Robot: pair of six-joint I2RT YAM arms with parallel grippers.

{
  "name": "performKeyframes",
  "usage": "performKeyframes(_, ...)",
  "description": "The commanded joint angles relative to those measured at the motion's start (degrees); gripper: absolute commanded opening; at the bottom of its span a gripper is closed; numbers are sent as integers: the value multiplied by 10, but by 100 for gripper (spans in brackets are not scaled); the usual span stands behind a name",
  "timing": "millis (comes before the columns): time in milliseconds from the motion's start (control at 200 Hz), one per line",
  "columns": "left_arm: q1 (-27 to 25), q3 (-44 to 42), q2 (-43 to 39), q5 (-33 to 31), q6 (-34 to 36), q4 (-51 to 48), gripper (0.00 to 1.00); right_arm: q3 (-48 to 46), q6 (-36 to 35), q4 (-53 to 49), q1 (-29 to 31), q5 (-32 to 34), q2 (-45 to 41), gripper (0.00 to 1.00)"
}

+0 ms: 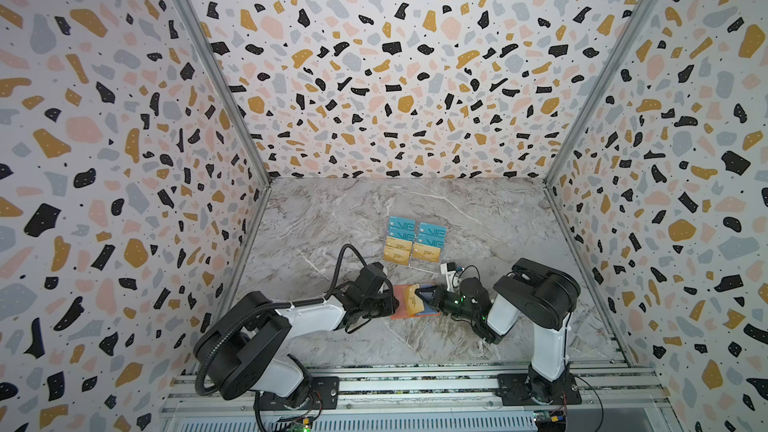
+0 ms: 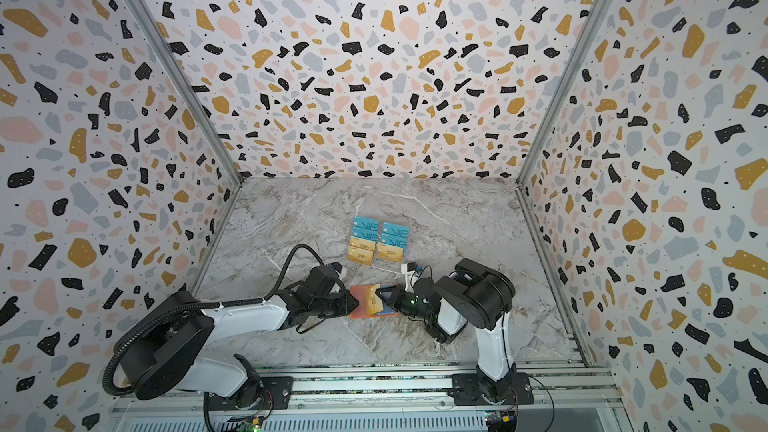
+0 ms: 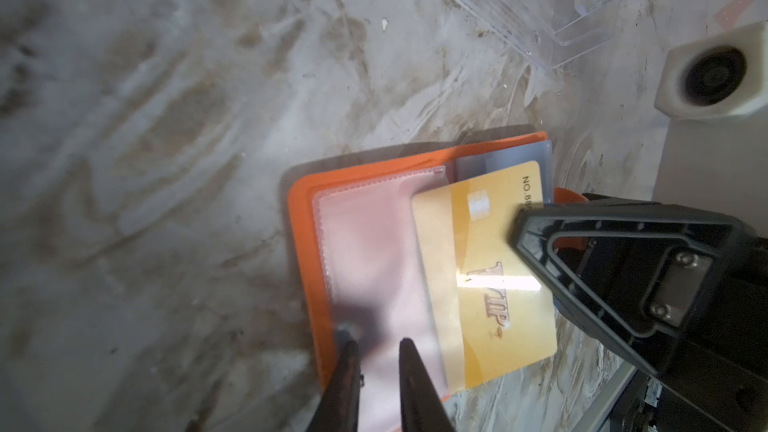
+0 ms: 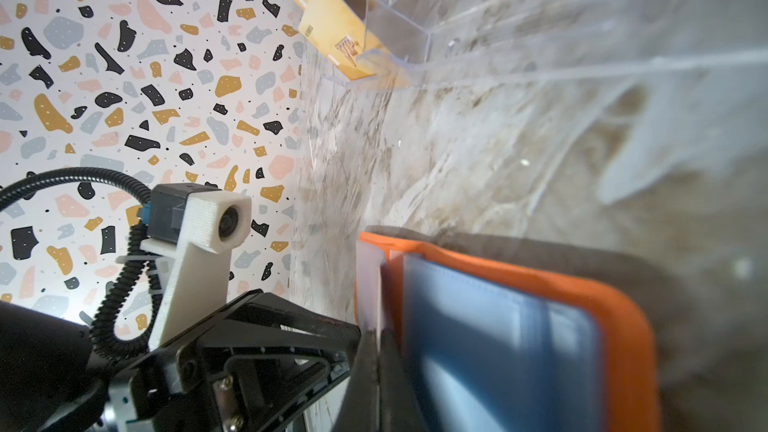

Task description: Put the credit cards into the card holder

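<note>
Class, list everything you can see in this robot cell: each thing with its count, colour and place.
table: one, grey marble, floor of the cell.
walls: three, terrazzo print, around the table.
card holder: one, orange, lying open at the table's front middle.
gold card: one, gold, on the open holder, one edge under its pink sleeve.
display stand: one, clear, behind the holder.
teal cards: four showing, teal, stand's back tiers.
stand's gold cards: three showing, gold, stand's front tiers.
left gripper: one, black, narrowly open, tips at the pink sleeve.
right gripper: one, black, shut on the gold card.
</note>
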Motion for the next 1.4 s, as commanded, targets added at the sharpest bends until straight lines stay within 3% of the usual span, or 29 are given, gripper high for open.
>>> performKeyframes(0, 2, -14, -5, 10, -5, -11, 21, -3, -7, -14, 5, 17, -10, 0)
performKeyframes(190, 2, -13, -9, 10, -7, -12, 21, -1, -25, -69, 11, 14, -28, 0)
performKeyframes(375, 2, -9, -27, -35, -5, -49, 23, 16, -64, -183, 19, 21, -84, 21)
performKeyframes(481, 2, -11, -26, -43, -2, -51, 24, 46, -111, -301, 27, 25, -126, 32)
performKeyframes(781, 2, -19, -16, -21, -12, -10, 22, 107, -187, -514, 39, 43, -174, 39)
performKeyframes(1391, 2, -20, -26, -14, -10, -6, 18, 112, -202, -596, 48, 56, -214, 47)
